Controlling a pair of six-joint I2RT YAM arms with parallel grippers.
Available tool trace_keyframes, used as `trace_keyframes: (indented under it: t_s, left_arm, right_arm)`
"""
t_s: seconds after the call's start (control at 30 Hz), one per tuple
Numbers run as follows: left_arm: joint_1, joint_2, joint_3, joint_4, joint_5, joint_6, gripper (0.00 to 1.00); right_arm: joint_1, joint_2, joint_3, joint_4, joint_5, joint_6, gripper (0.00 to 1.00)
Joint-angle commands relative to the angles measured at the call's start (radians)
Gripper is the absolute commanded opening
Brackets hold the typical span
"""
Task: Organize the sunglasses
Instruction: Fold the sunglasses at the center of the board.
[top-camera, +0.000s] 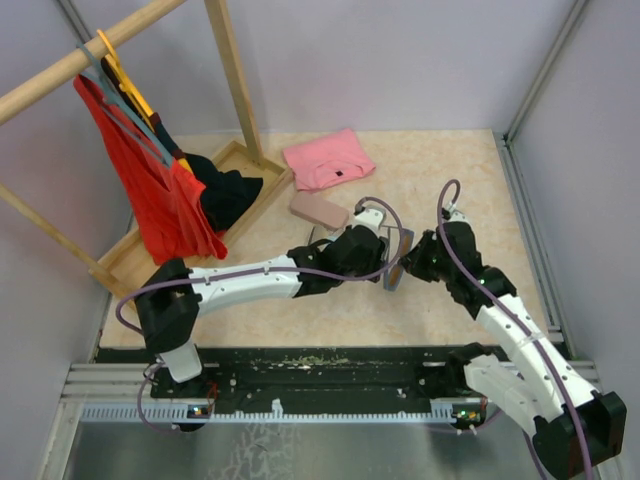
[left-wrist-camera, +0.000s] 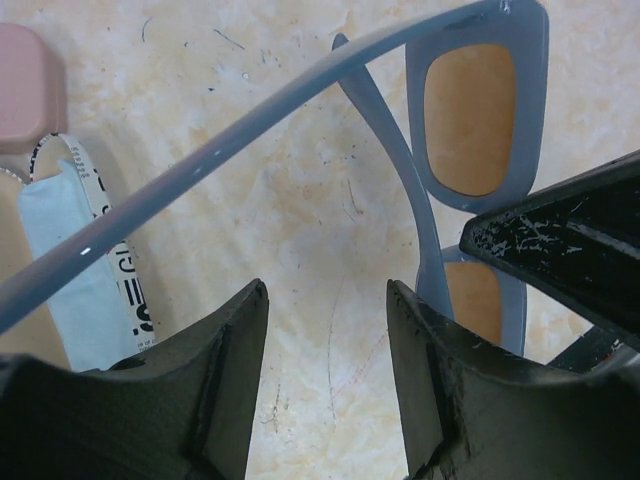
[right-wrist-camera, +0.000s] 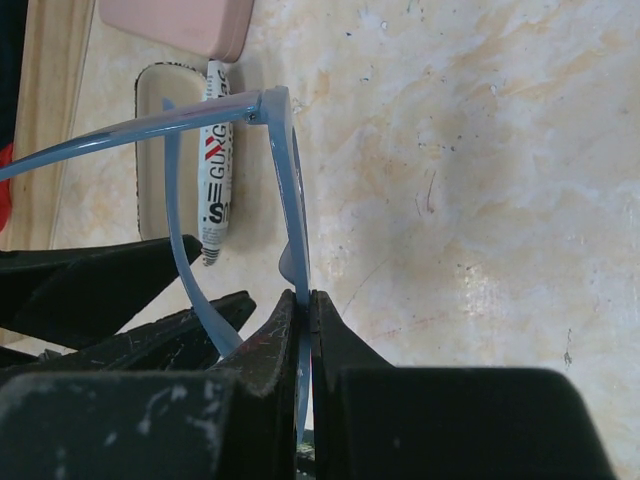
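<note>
While "GU" is showing legibly on the printed case (right-wrist-camera: 216, 160), the right fingers (right-wrist-camera: 265, 345) are clenching the grey-blue sunglasses (right-wrist-camera: 288, 170) by the front frame near the table (top-camera: 440, 180) centre. The left fingers (left-wrist-camera: 225, 360) are standing parted beside one temple arm. A pink case (right-wrist-camera: 180, 20) is lying just beyond the printed one; open room is lying rightward.

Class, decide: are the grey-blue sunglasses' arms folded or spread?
Spread: on the sunglasses, pinched by the right gripper, both arms jut from the front.

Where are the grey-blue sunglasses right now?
Top view, mid-table: grey-blue sunglasses pinched in the right gripper, beside the open left gripper, just right of the pink case.
</note>
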Motion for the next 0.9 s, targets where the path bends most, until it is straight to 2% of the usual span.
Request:
trace_keyframes:
  t_s: [0.0, 0.87]
  left_arm:
    - [-0.006, 0.021, 0.054, 0.011, -0.004, 0.023, 0.57]
    - [-0.016, 0.08, 0.113, 0.0, 0.013, 0.026, 0.56]
  right_arm:
    - [0.006, 0.01, 0.052, 0.032, -0.03, -0.024, 0.0]
    - [0.013, 0.041, 0.002, 0.07, -0.071, -0.029, 0.0]
